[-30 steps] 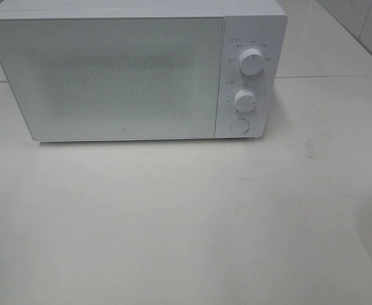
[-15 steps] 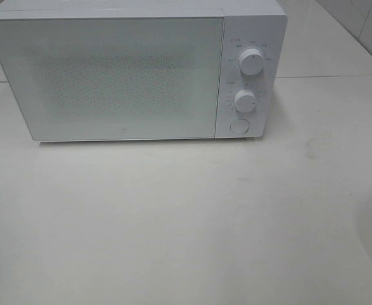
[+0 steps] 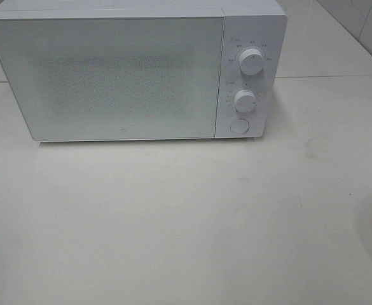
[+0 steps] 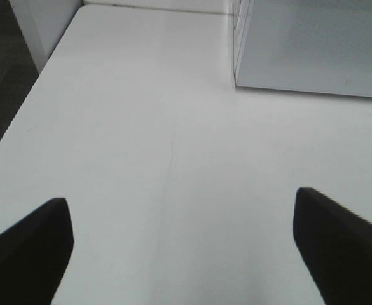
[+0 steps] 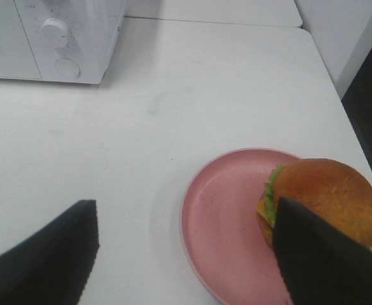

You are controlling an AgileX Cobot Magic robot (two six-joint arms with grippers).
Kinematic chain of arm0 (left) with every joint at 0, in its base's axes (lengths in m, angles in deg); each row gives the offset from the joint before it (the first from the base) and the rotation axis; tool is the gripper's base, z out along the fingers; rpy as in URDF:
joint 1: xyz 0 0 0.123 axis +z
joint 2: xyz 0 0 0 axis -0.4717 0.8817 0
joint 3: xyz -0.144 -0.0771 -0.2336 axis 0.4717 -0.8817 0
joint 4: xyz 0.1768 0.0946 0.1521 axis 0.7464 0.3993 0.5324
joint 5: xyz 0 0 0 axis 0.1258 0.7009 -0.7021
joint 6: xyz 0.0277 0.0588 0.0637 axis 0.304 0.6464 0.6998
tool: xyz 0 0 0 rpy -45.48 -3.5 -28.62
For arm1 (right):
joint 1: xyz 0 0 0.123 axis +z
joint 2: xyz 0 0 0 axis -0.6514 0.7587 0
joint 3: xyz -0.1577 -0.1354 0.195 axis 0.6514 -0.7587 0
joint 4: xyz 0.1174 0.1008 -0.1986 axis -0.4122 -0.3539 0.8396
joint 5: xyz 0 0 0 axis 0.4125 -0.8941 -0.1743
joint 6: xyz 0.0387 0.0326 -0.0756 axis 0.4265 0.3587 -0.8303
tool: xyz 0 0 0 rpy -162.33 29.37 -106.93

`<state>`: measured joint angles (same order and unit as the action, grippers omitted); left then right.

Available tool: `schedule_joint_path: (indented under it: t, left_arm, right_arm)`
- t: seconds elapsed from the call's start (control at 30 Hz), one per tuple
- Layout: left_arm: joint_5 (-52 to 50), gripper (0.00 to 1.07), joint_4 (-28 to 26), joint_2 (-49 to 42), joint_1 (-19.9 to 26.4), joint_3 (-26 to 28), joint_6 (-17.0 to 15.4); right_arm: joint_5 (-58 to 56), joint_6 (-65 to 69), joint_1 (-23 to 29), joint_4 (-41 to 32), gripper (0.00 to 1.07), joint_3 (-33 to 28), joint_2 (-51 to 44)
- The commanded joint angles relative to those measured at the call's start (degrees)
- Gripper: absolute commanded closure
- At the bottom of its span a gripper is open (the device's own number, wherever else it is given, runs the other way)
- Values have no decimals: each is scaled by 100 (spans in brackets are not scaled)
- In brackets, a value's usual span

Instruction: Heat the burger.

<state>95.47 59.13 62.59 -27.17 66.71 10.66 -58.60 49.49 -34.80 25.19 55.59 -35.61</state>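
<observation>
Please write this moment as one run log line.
microwave: door closed | burger: on pink plate | left gripper: open, empty | right gripper: open, empty

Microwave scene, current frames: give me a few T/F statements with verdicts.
1. The microwave door is shut. True.
2. The burger sits inside the microwave. False: it sits on the plate on the table.
3. The burger is centred on the plate. False: it sits toward one edge.
4. The right tool is open, holding nothing. True.
5. The left tool grips the door. False: it is open over bare table.
</observation>
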Motion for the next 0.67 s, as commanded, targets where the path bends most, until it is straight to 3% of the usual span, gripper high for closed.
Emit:
schedule_joint_path:
  t: [0.03, 0.67]
  left_arm:
    - [-304, 20, -92, -143, 17, -132, 57]
    - [-309, 20, -206, -149, 17, -132, 126]
  right_arm:
    - [74, 6, -46, -11, 32, -17, -132]
    - [74, 6, -46, -11, 32, -17, -132]
